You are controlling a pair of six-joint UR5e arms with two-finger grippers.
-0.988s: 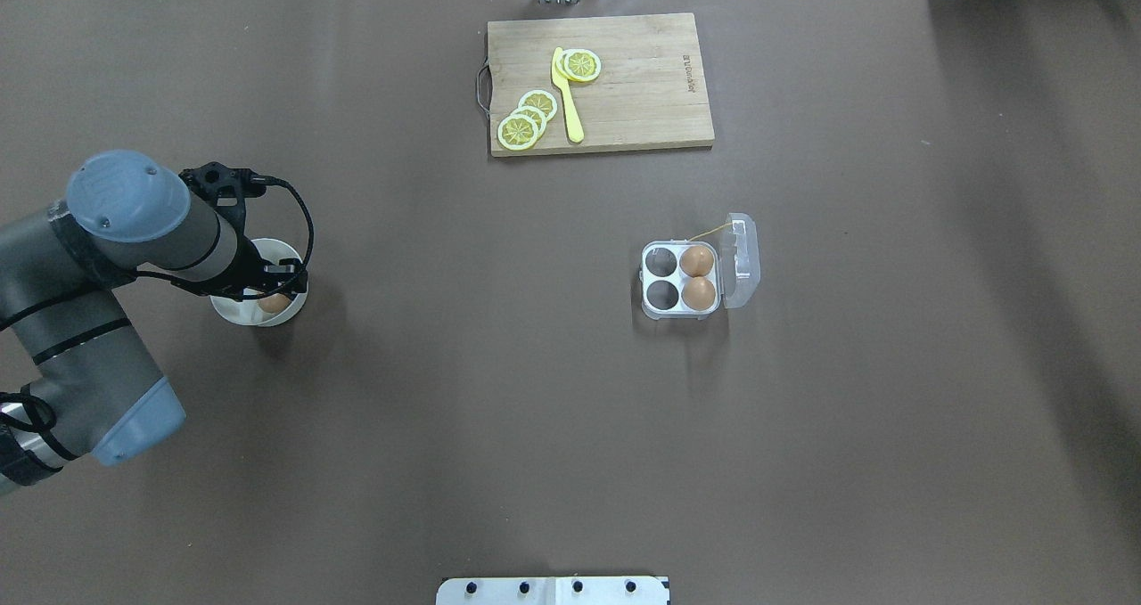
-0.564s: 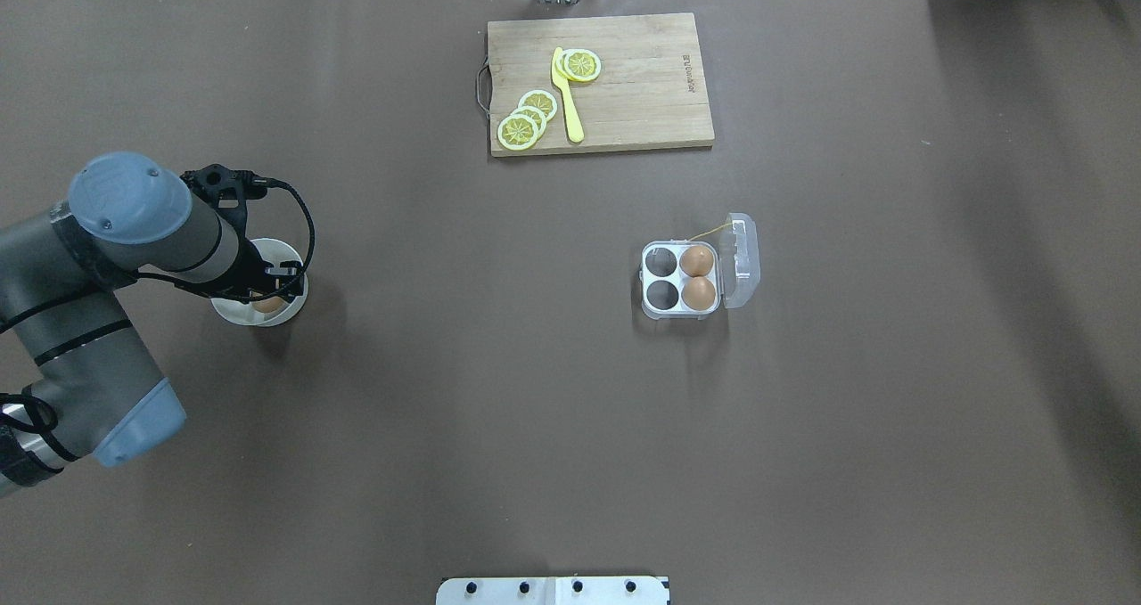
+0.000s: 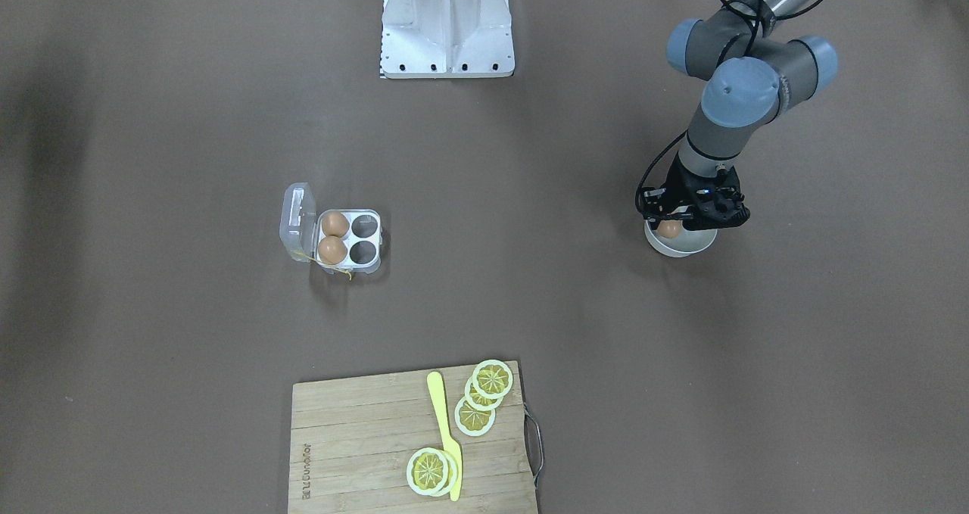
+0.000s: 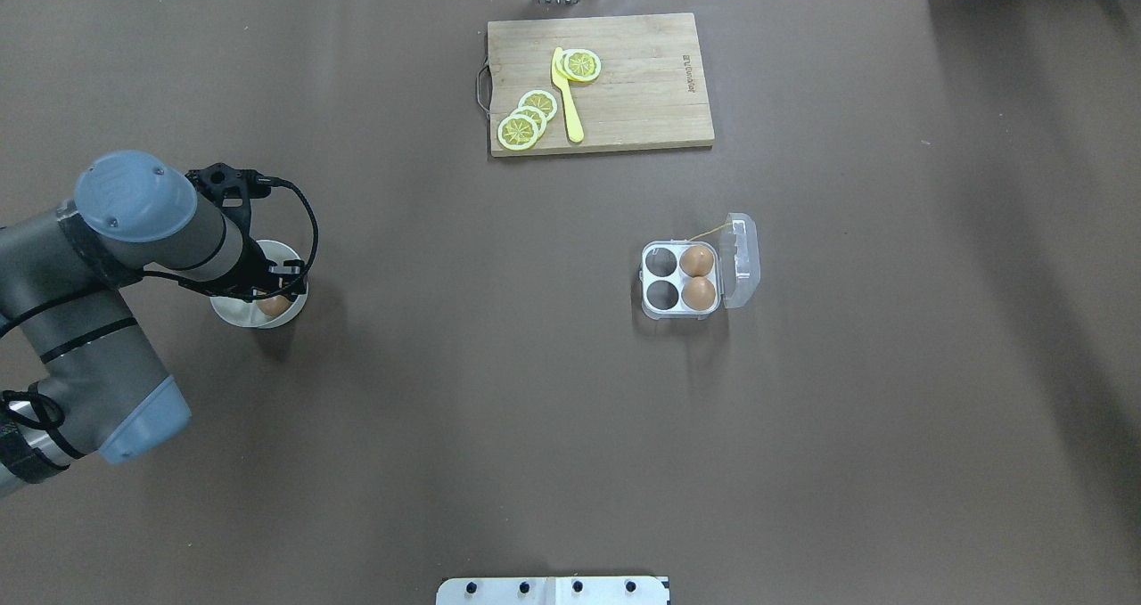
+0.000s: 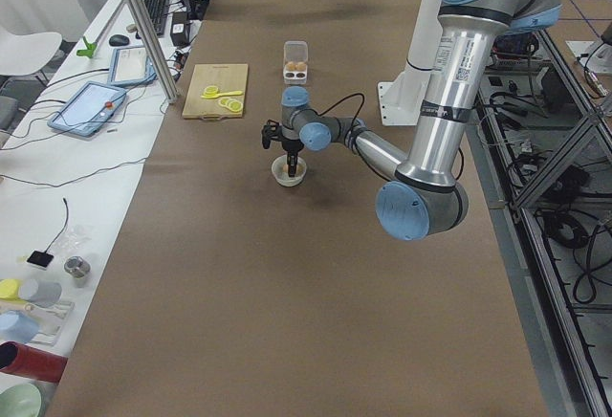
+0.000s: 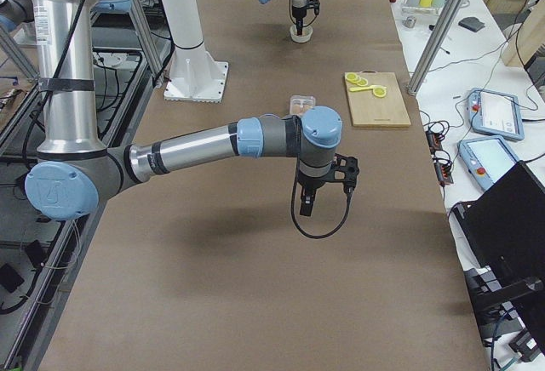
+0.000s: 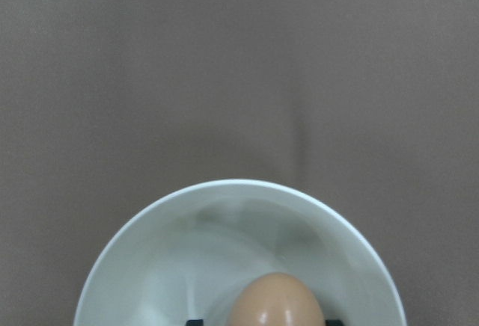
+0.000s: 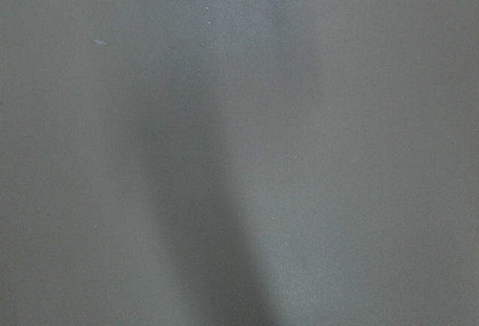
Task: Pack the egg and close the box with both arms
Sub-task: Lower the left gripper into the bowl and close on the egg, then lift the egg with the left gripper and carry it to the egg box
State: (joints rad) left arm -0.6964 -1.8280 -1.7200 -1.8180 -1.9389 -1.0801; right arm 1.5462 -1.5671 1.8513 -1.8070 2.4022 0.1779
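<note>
My left gripper [image 4: 273, 294] reaches down into a round white bowl [image 4: 230, 314] at the table's left and is closing around a brown egg [image 4: 273, 305]. In the left wrist view the egg [image 7: 276, 301] sits between the black fingertips, inside the bowl [image 7: 120, 251]. The clear box [image 4: 661, 296] lies right of centre with its lid [image 4: 742, 257] open to the right. Two eggs [image 4: 698, 277] fill its right cells and the two left cells are empty. My right gripper [image 6: 306, 209] hangs over bare table. I cannot tell whether it is open or shut.
A wooden cutting board [image 4: 642, 79] with lemon slices [image 4: 526, 119] and a yellow knife [image 4: 568, 97] lies at the table's far side. The white robot base [image 3: 447, 22] stands at the near edge. Brown table surface lies between bowl and box.
My left arm has stayed in place over the bowl. The egg stays between the fingers. The box and its eggs have not moved.
</note>
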